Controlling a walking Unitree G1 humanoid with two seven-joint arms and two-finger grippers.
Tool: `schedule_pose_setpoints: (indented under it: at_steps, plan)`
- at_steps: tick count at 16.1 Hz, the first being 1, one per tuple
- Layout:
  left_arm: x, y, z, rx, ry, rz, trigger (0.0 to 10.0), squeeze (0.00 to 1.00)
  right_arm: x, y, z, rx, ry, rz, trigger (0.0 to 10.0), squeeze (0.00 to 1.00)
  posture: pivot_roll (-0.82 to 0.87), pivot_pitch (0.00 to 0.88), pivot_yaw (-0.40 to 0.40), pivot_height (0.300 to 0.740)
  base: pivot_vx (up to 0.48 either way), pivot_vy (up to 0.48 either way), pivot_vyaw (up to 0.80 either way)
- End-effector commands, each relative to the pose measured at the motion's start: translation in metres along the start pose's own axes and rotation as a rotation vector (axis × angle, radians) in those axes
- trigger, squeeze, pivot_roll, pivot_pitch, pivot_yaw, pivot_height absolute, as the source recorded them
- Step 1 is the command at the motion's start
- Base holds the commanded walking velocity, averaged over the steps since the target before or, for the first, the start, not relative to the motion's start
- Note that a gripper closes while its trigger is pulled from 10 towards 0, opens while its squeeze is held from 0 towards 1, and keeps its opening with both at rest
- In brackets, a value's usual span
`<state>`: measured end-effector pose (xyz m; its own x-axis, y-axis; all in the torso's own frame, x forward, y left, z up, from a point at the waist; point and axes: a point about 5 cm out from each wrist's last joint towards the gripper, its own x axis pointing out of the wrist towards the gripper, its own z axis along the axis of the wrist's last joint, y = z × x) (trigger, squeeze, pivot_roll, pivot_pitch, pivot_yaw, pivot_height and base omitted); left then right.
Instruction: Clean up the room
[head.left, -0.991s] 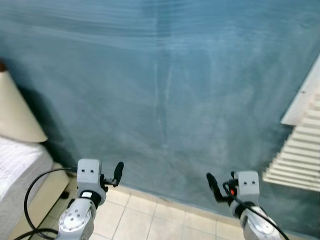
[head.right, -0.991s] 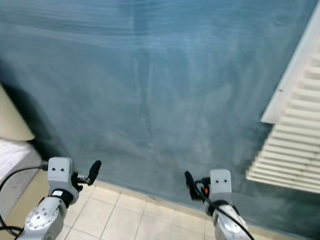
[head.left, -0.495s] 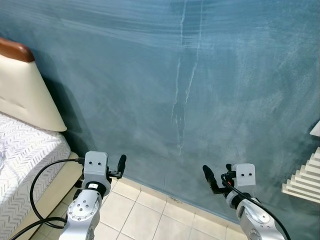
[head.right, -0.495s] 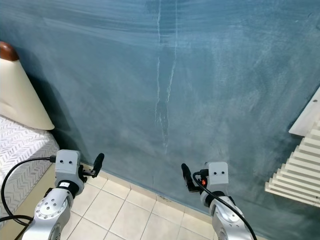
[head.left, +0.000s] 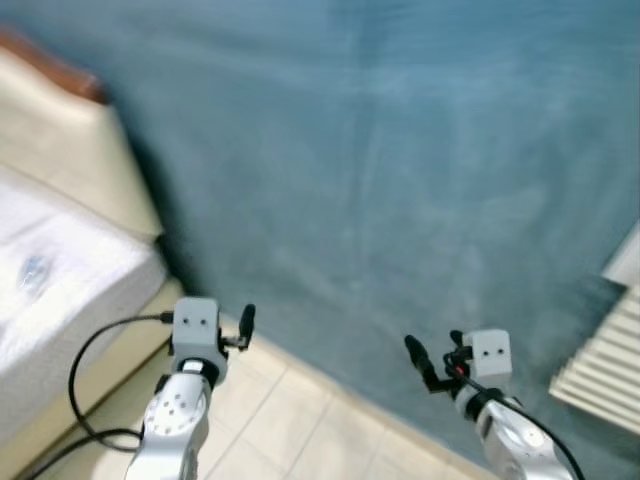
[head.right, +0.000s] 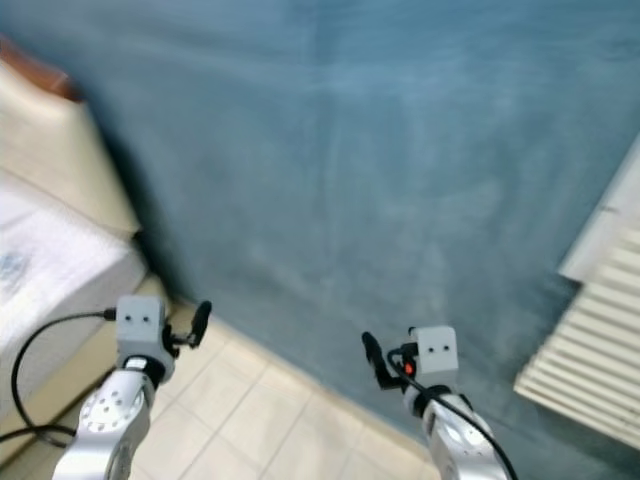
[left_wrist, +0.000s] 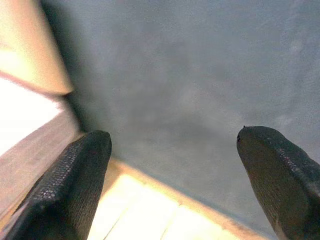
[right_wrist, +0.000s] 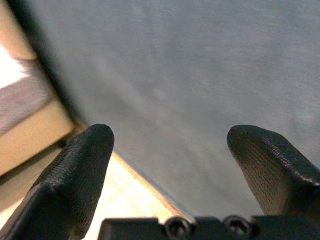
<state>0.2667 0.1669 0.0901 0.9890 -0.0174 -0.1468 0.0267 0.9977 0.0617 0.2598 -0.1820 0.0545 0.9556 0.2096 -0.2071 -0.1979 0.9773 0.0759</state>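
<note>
I face a blue wall (head.left: 400, 150) close ahead, and the picture is blurred. My left gripper (head.left: 245, 322) is held low at the left over the beige tiled floor (head.left: 290, 420). In the left wrist view it (left_wrist: 172, 145) stands open with nothing between its fingers. My right gripper (head.left: 414, 356) is held low at the right. Its wrist view shows it (right_wrist: 167, 140) open and empty too. Both point nearly level at the wall.
A bed (head.left: 50, 270) with a white cover and a cream padded headboard (head.left: 70, 140) stands at the left against the wall. White slats (head.left: 600, 370) are at the right edge. A black cable (head.left: 85, 375) loops from my left arm.
The view has swung to the left, so more of the bed shows and the slats sit further right. Both grippers hold the same pose, open and empty.
</note>
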Motion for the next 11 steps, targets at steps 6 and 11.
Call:
schedule_pose_setpoints:
  at_steps: [6,11]
  plan:
    - [0.011,0.002,0.010,-0.013,-0.061,0.016,10.0,0.00,0.007,0.000,0.004,-0.054,-0.017,0.061,10.0,1.00,0.04,0.000,0.001,0.740,0.000,0.000,0.43]
    - [0.004,0.005,-0.001,-0.101,-0.036,0.028,10.0,0.00,0.002,0.006,-0.004,-0.079,-0.016,0.109,10.0,1.00,0.04,0.000,0.021,0.740,0.288,0.000,0.34]
